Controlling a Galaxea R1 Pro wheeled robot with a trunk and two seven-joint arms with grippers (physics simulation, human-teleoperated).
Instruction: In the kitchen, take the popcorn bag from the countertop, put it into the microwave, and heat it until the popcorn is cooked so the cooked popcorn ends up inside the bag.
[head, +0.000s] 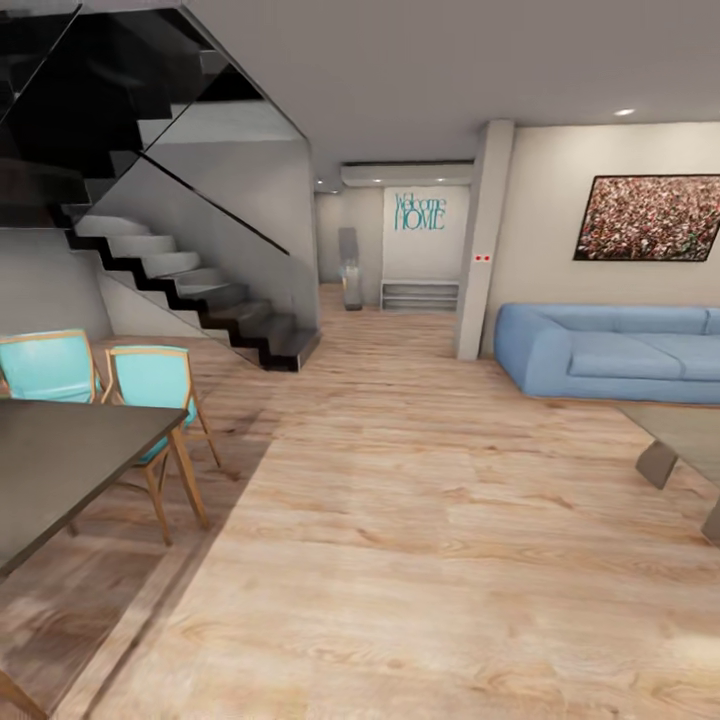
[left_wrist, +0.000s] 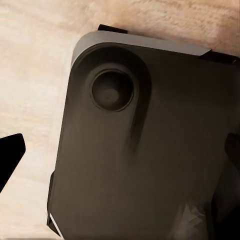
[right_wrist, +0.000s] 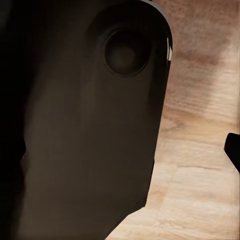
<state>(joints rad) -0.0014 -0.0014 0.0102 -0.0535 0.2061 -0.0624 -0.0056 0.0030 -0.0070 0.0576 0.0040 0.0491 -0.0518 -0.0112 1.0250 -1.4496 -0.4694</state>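
Popcorn bag, microwave and kitchen table are somewhere other than this room; the robot looks to be on its way, so the bag's place cannot be told from here. The head view looks across a living and dining space with a pale wooden floor (head: 400, 560). At near left stands a dark dining table (head: 60, 470) with two turquoise chairs (head: 150, 385) just behind it. Farther left a black staircase (head: 190, 290) climbs against the wall. At right sits a blue sofa (head: 610, 350) under a framed picture (head: 650, 218), with the corner of a low coffee table (head: 680, 440) nearer. At the far end a hallway wall carries a "Welcome HOME" sign (head: 420, 212).

Both wrist views look down on a dark rounded body panel (left_wrist: 145, 150) of the robot itself, the wood floor beyond it. A black tip (left_wrist: 11, 157) at the edge of the left wrist view may be a finger of the left tool; a similar sliver (right_wrist: 233, 150) shows for the right. How far either tool is open I cannot tell; nothing seems held.

The risk now is in driving: turning tightly could clip the dining table or chairs at left, or the coffee table at right.
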